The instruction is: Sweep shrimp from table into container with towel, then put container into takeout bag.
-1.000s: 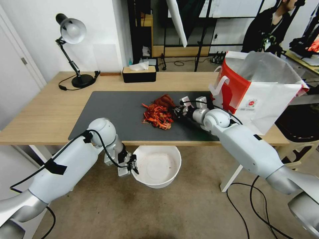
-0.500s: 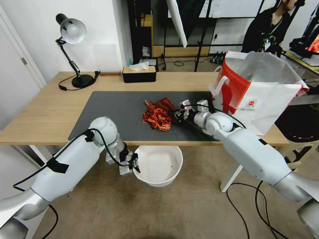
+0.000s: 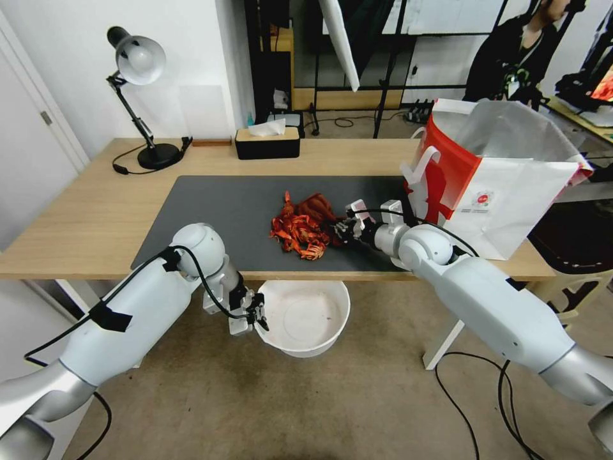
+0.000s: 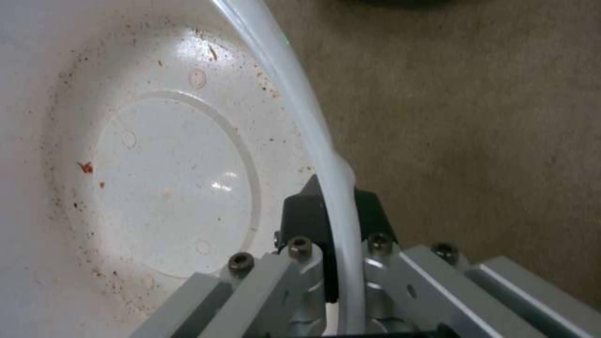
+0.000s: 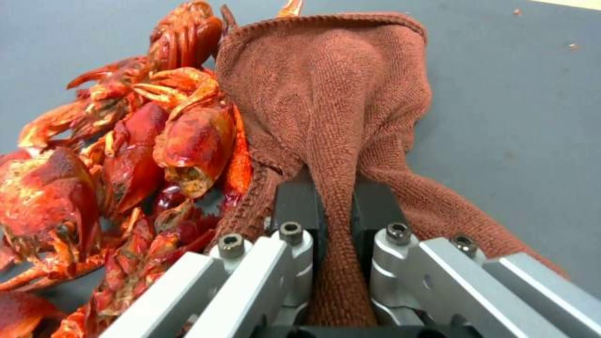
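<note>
The red-orange shrimp [image 3: 297, 230] [image 5: 134, 155] lie in a pile on the dark mat of the table [image 3: 96, 211], close to its front edge. Pressed against the pile's right side is the rust-red towel [image 3: 317, 207] [image 5: 326, 112], and my right gripper [image 3: 340, 230] [image 5: 335, 206] is shut on it. Below the table's front edge hangs the white container [image 3: 306, 316] [image 4: 169, 173]; my left gripper [image 3: 257, 314] [image 4: 335, 216] is shut on its rim. The takeout bag [image 3: 504, 179] stands open at the table's right end.
A black tissue box [image 3: 267, 140] and a desk lamp [image 3: 137, 96] stand at the back of the table. Cables trail on the carpet at the lower right. A white table leg [image 3: 447, 342] stands right of the container.
My right gripper has pushed the towel and shrimp pile leftward and toward the front edge. The left gripper has raised the container slightly closer under the edge.
</note>
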Controlling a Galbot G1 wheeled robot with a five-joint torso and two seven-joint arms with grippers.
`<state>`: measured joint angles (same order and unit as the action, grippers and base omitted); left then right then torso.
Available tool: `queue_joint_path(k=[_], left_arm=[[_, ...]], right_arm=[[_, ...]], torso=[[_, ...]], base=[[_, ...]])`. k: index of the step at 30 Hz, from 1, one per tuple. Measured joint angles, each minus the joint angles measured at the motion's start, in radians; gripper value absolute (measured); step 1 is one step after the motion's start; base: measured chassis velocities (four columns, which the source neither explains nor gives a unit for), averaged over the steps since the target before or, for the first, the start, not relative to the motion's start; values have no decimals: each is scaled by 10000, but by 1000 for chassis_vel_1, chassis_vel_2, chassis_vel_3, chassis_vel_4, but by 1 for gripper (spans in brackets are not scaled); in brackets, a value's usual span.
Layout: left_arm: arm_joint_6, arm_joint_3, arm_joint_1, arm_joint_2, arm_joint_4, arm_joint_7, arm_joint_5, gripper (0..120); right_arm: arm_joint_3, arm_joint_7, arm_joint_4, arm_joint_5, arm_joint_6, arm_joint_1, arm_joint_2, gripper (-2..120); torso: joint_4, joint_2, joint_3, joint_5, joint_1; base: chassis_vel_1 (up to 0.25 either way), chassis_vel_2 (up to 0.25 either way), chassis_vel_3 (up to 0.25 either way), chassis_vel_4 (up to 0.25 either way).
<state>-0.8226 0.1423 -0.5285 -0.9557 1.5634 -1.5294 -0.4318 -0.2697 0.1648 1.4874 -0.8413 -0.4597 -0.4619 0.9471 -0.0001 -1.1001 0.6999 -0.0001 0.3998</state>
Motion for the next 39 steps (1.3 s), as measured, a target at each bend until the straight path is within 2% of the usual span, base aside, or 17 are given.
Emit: queue_joint_path(k=[39], left_arm=[[0, 7, 33, -38, -38, 1, -84, 0]], right_arm=[[244, -164, 1509, -432, -169, -610, -773, 4]], torso=[[1, 2, 2, 0, 4]], base=[[0, 0, 0, 0]])
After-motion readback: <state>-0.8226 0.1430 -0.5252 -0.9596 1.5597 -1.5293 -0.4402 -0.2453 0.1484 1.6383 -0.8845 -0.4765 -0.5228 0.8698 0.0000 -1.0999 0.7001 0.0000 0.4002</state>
